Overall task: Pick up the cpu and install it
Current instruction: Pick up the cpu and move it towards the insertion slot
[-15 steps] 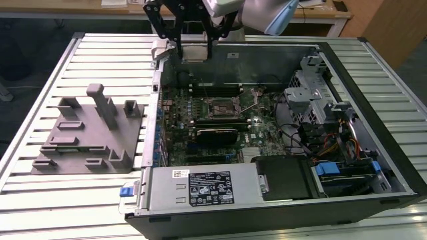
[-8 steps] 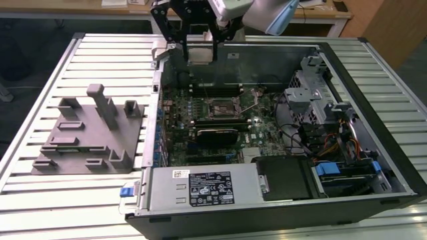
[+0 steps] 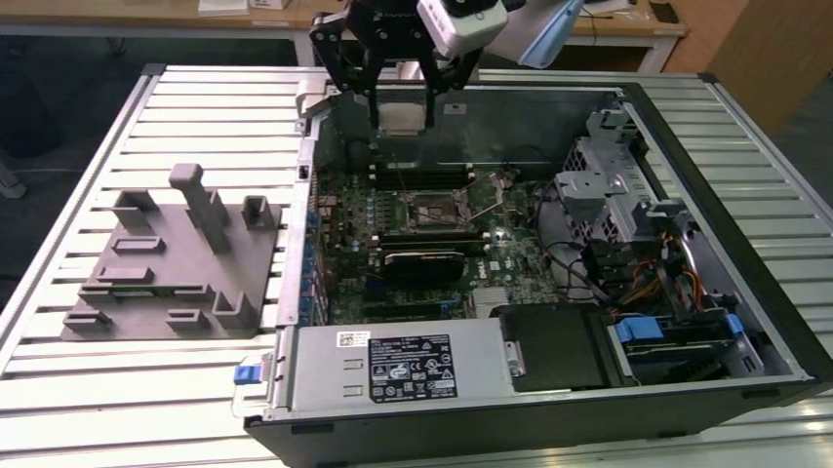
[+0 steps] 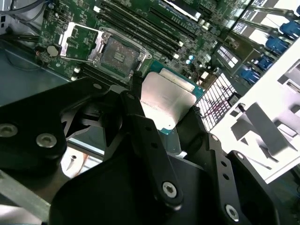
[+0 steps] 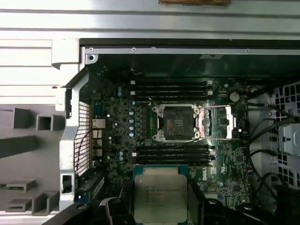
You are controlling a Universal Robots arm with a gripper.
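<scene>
Above the open computer case (image 3: 762, 283), at its edge farthest from the exterior camera, the gripper (image 3: 404, 115) pinches the cpu (image 5: 160, 194) by opposite edges. Seating it well likely means holding it level, squared to the open socket (image 5: 177, 123), and lowering gently without sliding.

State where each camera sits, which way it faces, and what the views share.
Exterior view: off the arm, high, looking down into the open computer case; the gripper hangs near its far wall.
First wrist view: on the wrist, looking straight down at the socket; fingers flank the cpu.
Second wrist view: on the wrist, looking obliquely along the fingers clamping the cpu, toward the socket.
Shared: all three show cpu and open socket.
</scene>
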